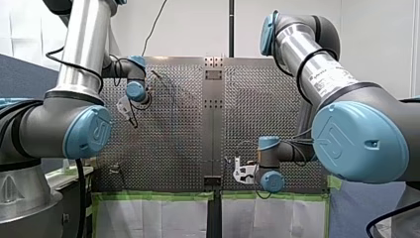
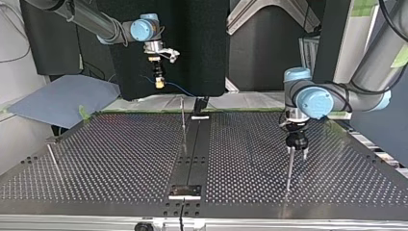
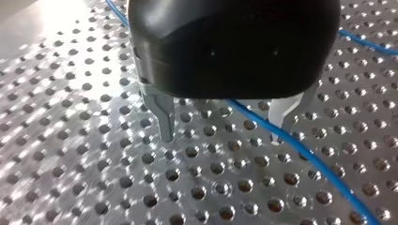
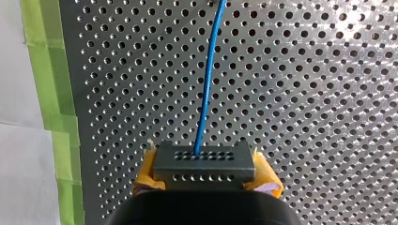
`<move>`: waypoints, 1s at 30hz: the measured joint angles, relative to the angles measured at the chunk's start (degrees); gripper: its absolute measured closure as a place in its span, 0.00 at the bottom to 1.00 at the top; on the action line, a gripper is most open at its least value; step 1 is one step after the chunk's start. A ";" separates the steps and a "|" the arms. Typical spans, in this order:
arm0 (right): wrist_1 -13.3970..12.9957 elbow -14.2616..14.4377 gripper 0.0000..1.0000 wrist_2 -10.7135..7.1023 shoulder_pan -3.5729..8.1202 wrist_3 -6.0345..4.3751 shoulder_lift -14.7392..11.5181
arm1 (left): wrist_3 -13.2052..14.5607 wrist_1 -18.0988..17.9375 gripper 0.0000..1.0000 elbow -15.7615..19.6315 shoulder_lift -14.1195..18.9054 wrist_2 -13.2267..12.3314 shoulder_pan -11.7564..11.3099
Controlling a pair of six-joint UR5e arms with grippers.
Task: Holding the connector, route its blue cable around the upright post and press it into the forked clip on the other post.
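Note:
My right gripper is shut on a black connector, clamped between its yellow pads. A blue cable runs from the connector out over the perforated table. In the top view this gripper hangs high above the far edge, and the cable trails toward the middle. My left gripper is open just above the table. The blue cable lies on the plate between its metal fingers, close to one of them. In the top view it hovers just behind a thin upright post. Another thin post stands near the centre strip.
A dark centre strip divides the perforated table. Green tape and white sheeting line the edge beside my right gripper. A thin rod stands at the top view's left.

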State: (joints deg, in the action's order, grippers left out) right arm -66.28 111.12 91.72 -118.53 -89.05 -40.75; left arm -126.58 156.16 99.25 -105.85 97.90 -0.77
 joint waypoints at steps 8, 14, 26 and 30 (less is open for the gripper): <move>0.16 0.01 1.00 0.01 -0.19 0.00 0.00 | -4.88 -2.89 0.00 2.56 0.00 1.77 -0.63; 0.23 0.01 1.00 -0.01 -0.27 0.00 0.00 | -8.26 -6.21 0.00 4.68 0.00 2.36 -1.05; 0.27 0.02 1.00 0.05 -0.38 0.00 0.00 | -9.44 -10.13 0.00 6.42 -0.76 3.54 -1.91; 0.27 0.02 1.00 0.05 -0.41 0.00 0.00 | -8.56 -10.24 0.00 6.49 -0.93 4.32 -2.23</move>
State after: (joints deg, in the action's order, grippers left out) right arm -66.01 111.14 91.77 -118.94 -89.05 -40.75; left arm -135.14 145.92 105.74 -106.78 102.22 -3.00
